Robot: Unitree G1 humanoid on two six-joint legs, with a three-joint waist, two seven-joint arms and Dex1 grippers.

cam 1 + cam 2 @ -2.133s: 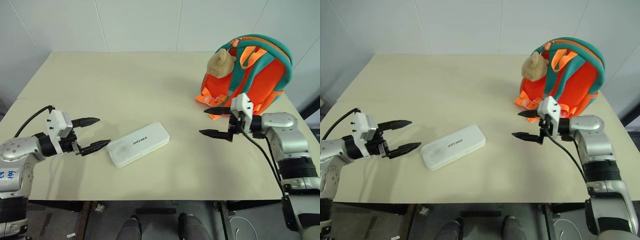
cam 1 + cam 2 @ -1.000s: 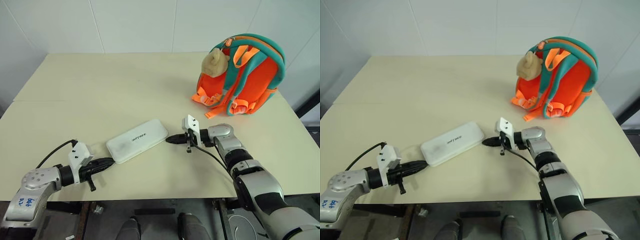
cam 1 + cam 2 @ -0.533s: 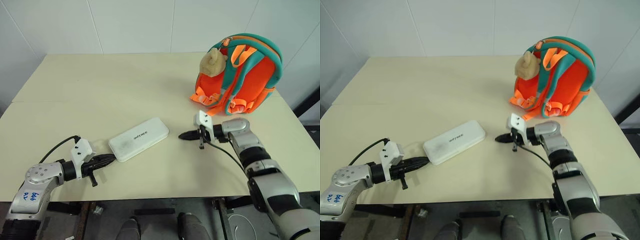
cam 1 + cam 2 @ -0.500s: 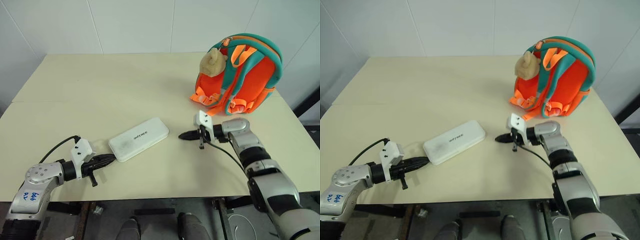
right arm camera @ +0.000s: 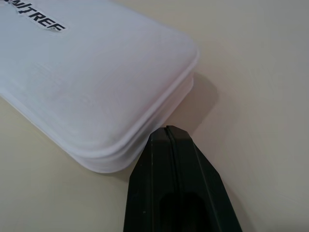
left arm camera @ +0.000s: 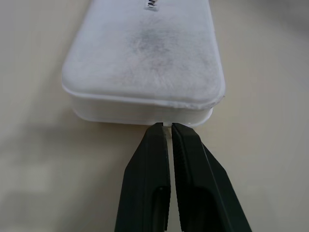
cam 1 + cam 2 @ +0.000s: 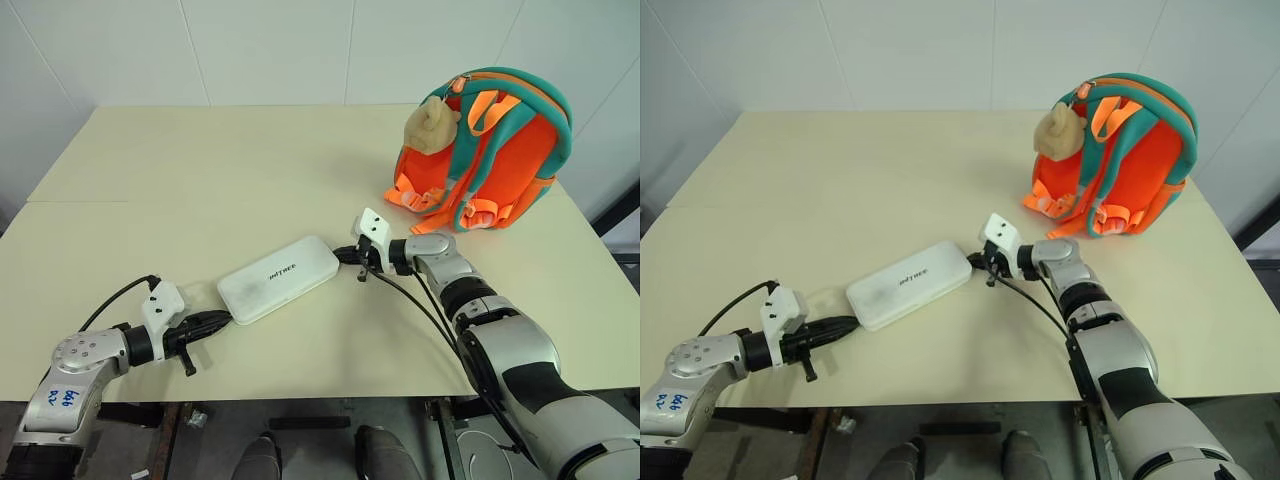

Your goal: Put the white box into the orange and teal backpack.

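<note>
- Left gripper [image 7: 222, 318], fingers pressed together and holding nothing, tips at the white box's near end.
- White box [image 7: 279, 279], lettered "UNITREE", lies near the table's [image 7: 200, 170] front edge.
- Right gripper [image 7: 343, 255], likewise closed and empty, at its far end.
- Orange and teal backpack [image 7: 490, 150] stands at the far right corner.

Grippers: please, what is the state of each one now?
Left gripper: shut, tips at one end of the box, holding nothing.
Right gripper: shut, at the other end, holding nothing.

Silver-grey metal arms w/ black cables, white wrist blocks, black two-finger left claw [image 7: 222, 318] & right claw [image 7: 345, 256]; blue handwriting on left forearm.
</note>
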